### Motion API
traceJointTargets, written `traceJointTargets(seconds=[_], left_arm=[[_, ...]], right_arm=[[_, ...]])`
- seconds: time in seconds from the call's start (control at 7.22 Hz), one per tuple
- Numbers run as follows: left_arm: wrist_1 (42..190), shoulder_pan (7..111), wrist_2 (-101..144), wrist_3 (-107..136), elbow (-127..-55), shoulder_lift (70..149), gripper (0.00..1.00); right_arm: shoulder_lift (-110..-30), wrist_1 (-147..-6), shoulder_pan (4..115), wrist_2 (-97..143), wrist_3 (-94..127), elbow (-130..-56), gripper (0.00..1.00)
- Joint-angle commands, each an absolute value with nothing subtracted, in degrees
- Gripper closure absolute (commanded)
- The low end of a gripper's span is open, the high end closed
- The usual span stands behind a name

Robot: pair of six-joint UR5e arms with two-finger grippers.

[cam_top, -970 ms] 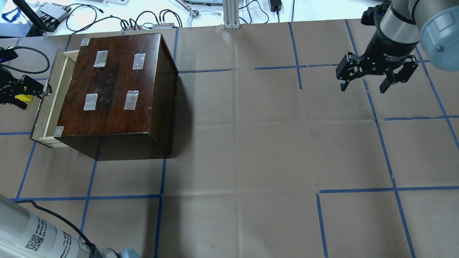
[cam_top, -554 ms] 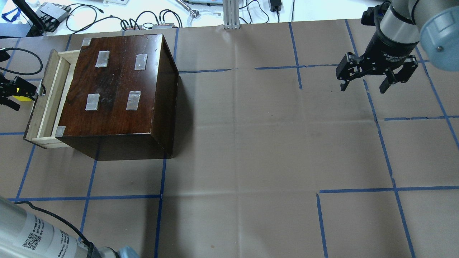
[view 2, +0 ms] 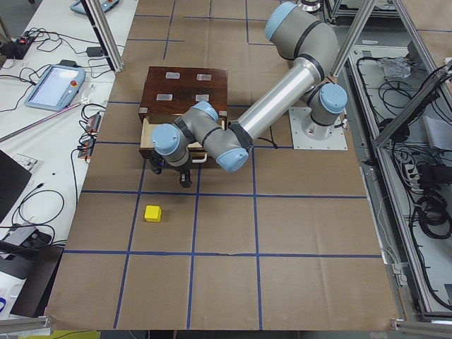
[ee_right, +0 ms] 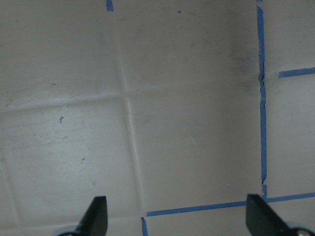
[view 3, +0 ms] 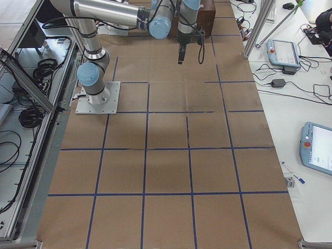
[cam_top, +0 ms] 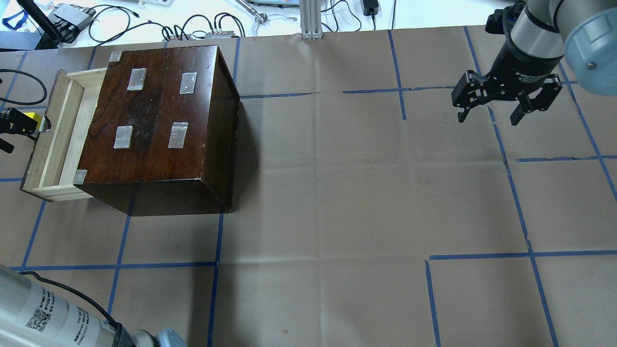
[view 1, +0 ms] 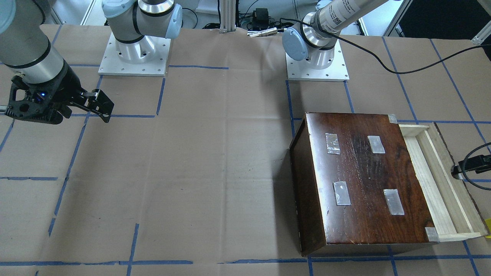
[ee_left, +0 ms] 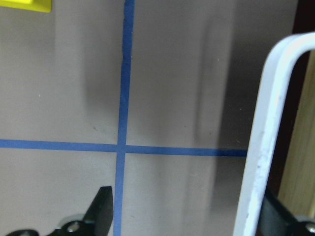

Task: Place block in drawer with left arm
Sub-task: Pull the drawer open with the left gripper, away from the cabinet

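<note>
Drawer (cam_top: pixel 58 140) has slid further out; left gripper (ee_left: pixel 187 204), spread wide, hooks its handle (ee_left: pixel 266 123). Block (view 2: pixel 152 212) lies untouched; pulling the drawer further open comes next.

This is a robotics lab. The worktop (cam_top: pixel 337 193) is papered brown and gridded with blue tape (cam_top: pixel 482 256), and robot arms (view 2: pixel 282 99) stand bolted on steel base plates (view 1: pixel 107 67). On the white bench at its far side lie cables (cam_top: pixel 193 24) and a teach pendant (view 2: pixel 53 85), with aluminium framing (cam_top: pixel 311 19) rising between.
</note>
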State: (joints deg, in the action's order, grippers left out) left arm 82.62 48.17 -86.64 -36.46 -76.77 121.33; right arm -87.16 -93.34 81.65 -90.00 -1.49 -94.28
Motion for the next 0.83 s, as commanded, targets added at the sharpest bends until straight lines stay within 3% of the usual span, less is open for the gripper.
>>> traceJointTargets(seconds=[0.0,0.69], left_arm=[[82.6,48.0,-87.4,-36.5,-76.6,121.6,0.02],[82.6,48.0,-90.6,-36.5,-71.0,122.9,0.02]], right_arm=[[-87.2,-93.3,81.7,-90.0,-1.4,-94.3,0.00],[-87.2,-93.3,81.7,-90.0,-1.4,-94.3,0.00]])
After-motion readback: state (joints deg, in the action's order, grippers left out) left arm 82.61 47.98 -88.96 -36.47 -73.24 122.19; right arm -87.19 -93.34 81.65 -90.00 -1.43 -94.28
